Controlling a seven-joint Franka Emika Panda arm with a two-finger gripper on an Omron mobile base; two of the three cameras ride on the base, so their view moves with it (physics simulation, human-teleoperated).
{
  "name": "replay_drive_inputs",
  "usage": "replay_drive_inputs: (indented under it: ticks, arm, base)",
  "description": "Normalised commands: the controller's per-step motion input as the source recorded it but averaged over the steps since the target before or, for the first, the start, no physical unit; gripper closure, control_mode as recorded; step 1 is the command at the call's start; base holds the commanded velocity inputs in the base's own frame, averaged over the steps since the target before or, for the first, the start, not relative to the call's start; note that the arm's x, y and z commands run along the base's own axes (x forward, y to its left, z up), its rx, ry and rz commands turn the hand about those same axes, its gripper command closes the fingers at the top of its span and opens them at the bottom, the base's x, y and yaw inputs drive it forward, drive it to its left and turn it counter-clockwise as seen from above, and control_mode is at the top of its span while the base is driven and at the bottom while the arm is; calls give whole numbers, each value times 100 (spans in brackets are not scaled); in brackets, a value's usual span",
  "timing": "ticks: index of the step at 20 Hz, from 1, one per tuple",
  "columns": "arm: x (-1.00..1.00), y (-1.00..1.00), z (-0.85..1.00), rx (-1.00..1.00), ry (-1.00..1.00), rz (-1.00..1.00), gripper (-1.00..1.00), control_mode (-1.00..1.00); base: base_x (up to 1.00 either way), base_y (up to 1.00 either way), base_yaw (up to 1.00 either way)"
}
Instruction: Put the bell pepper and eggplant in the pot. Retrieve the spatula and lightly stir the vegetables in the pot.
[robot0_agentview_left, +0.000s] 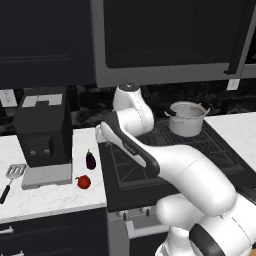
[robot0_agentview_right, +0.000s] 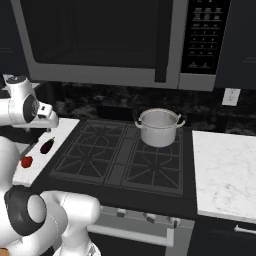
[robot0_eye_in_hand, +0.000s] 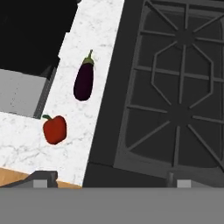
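Observation:
The dark purple eggplant (robot0_eye_in_hand: 83, 81) (robot0_agentview_left: 90, 160) (robot0_agentview_right: 47, 145) lies on the white counter just left of the stove. The red bell pepper (robot0_eye_in_hand: 54, 129) (robot0_agentview_left: 84, 182) (robot0_agentview_right: 26, 161) sits a little nearer the counter's front edge. My gripper (robot0_eye_in_hand: 109, 180) hangs above the seam between counter and stove, open and empty, well above both vegetables. The silver pot (robot0_agentview_left: 187, 119) (robot0_agentview_right: 158, 127) stands on the stove's back right burner. Left of the coffee machine lies the spatula (robot0_agentview_left: 13, 174), slotted head away from me.
A black coffee machine (robot0_agentview_left: 42, 130) on a grey base (robot0_eye_in_hand: 22, 94) stands on the counter (robot0_agentview_left: 50, 200) close to the left of the vegetables. The black stove (robot0_agentview_right: 120, 155) has raised grates. A microwave (robot0_agentview_right: 100, 40) hangs low over it. More white counter (robot0_agentview_right: 225, 170) lies to the right.

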Motion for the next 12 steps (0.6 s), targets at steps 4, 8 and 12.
replay_drive_inputs:
  ticks: [4, 8, 12]
  arm:
    - [43, 36, -69, 0, 0, 0, -100, -100]
    - [45, 29, -60, 0, 0, 0, -100, -100]
    - [45, 19, -57, 0, 0, 0, -100, -100]
  base:
    - [0, 0, 0]
    - [0, 0, 0]
    - [0, 0, 0]
